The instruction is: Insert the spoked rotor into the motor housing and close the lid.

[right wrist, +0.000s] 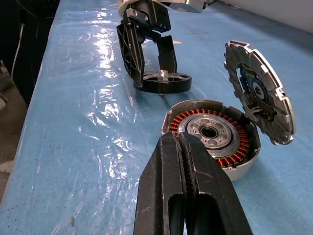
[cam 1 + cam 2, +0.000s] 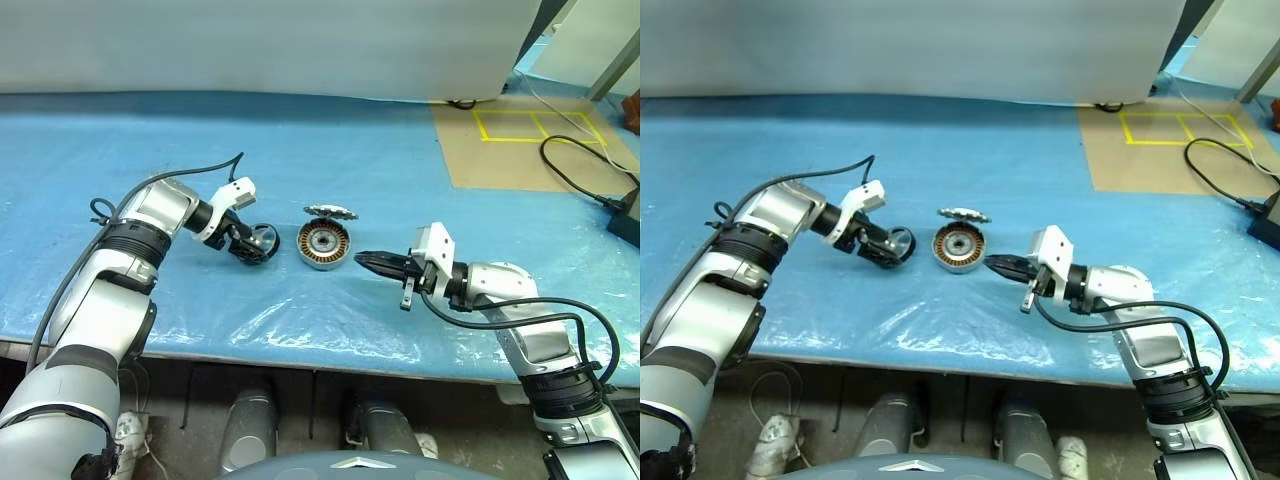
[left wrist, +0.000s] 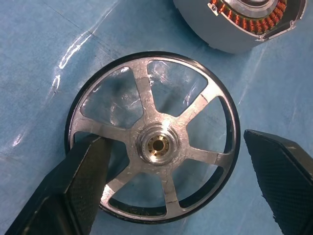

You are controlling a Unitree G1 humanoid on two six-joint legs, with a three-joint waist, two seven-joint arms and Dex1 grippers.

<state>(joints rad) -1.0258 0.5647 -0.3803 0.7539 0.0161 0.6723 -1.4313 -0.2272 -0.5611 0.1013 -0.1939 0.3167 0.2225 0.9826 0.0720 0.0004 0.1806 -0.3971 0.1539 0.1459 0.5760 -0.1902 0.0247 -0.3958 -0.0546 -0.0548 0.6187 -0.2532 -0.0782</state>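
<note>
The spoked rotor [image 3: 157, 142], a silver six-spoked wheel with a dark rim, lies flat on the blue sheet left of the motor housing [image 2: 323, 245]. Copper windings ring the housing's central hole, and it stands open. The lid [image 1: 259, 95], a silver disc with a jagged toothed edge, stands on edge against the housing's far side. My left gripper [image 2: 256, 246] is open and points down over the rotor. One finger [image 3: 83, 181] overlaps the rim and the other stands clear outside it. My right gripper [image 2: 364, 259] is shut and empty, its tip just right of the housing.
A glossy blue plastic sheet [image 2: 300, 310] covers the table, whose front edge runs close below both arms. At the back right lie a brown board with yellow tape [image 2: 520, 140] and a black cable [image 2: 575, 175]. A white panel closes off the back.
</note>
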